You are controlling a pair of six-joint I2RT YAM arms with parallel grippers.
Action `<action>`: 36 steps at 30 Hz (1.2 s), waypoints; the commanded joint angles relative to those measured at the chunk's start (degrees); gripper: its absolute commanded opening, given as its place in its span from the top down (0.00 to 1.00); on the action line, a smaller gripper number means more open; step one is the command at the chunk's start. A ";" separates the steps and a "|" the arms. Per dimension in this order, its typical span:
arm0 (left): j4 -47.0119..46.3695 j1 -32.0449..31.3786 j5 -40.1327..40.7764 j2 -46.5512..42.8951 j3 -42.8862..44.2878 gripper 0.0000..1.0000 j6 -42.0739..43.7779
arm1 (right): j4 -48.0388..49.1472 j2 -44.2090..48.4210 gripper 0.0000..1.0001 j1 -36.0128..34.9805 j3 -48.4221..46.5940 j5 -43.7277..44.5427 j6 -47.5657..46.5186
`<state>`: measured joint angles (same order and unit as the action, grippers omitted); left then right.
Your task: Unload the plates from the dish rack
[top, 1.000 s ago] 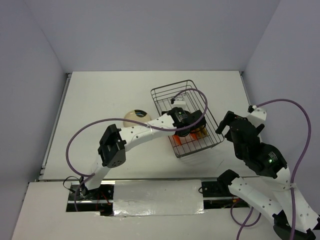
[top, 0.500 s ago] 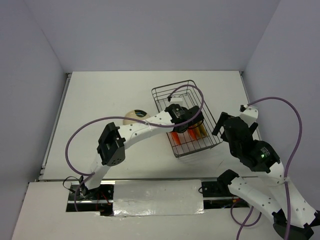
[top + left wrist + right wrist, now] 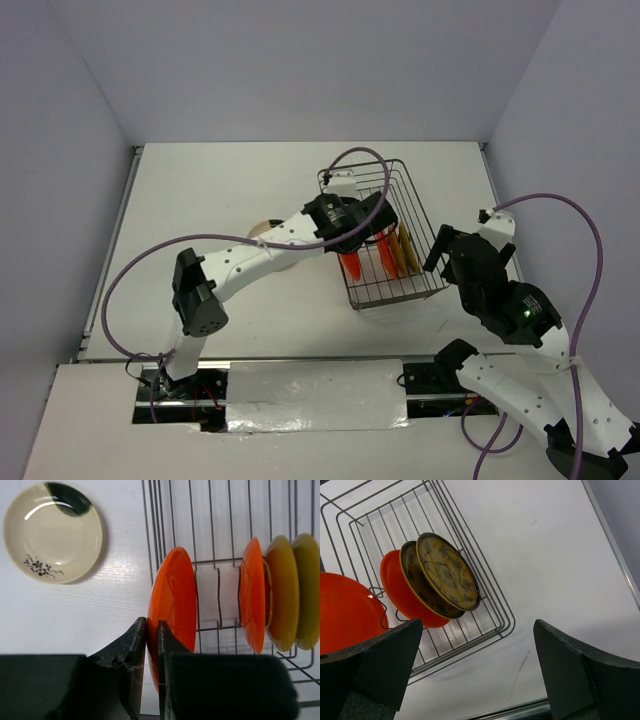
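The wire dish rack [image 3: 395,166] stands right of the table's middle. Several plates stand on edge in it. My left gripper [image 3: 152,625] is shut on the rim of the orange plate [image 3: 175,595] at the rack's end; from above that gripper [image 3: 358,240] is over the plate [image 3: 352,264]. Further along the rack [image 3: 210,520] stand a second orange plate [image 3: 254,595] and two olive-yellow plates [image 3: 282,595]. A cream plate [image 3: 52,532] with a dark patch lies flat on the table outside the rack. My right gripper [image 3: 478,624] hangs open above the rack's corner [image 3: 490,610].
White walls close in the far side and both flanks of the table [image 3: 220,190]. A metal rail [image 3: 300,360] runs along the near edge. The left arm's purple cable [image 3: 150,265] loops over the table, partly covering the cream plate [image 3: 268,228].
My left gripper has shut on the orange plate's rim and the arm has reached further away. The rack has turned slightly. The right arm barely moved, still open.
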<state>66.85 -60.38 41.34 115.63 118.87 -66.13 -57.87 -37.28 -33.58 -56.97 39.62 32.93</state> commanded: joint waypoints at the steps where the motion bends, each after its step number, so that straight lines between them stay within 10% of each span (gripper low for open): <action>1: -1.99 2.45 2.95 -7.17 3.21 1.00 0.82 | 2.32 0.19 0.01 0.10 -2.18 -0.15 -1.29; 9: -5.40 13.08 8.05 -24.73 -12.20 1.00 5.12 | 4.42 -1.22 0.00 0.19 -2.45 -3.22 -3.66; 16: -18.40 39.61 1.56 -43.01 -38.59 1.00 6.18 | 10.22 0.01 0.00 0.10 0.80 -11.57 -6.55; 21: -27.83 54.72 -5.48 -45.32 -52.76 1.00 3.03 | 14.53 2.30 0.00 0.27 3.79 -15.79 -8.32; 28: -32.04 60.20 -9.26 -38.74 -60.51 0.98 0.39 | 16.02 0.54 0.01 0.36 6.95 -21.58 -11.39; 36: -36.17 60.20 -12.07 -38.55 -69.47 0.19 -0.58 | 14.80 -8.86 0.06 0.27 6.09 -25.29 -14.38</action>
<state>34.44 -0.30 30.81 78.56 51.03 -65.93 -44.14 -42.92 -33.50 -49.56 15.53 20.34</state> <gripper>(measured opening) 0.765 0.955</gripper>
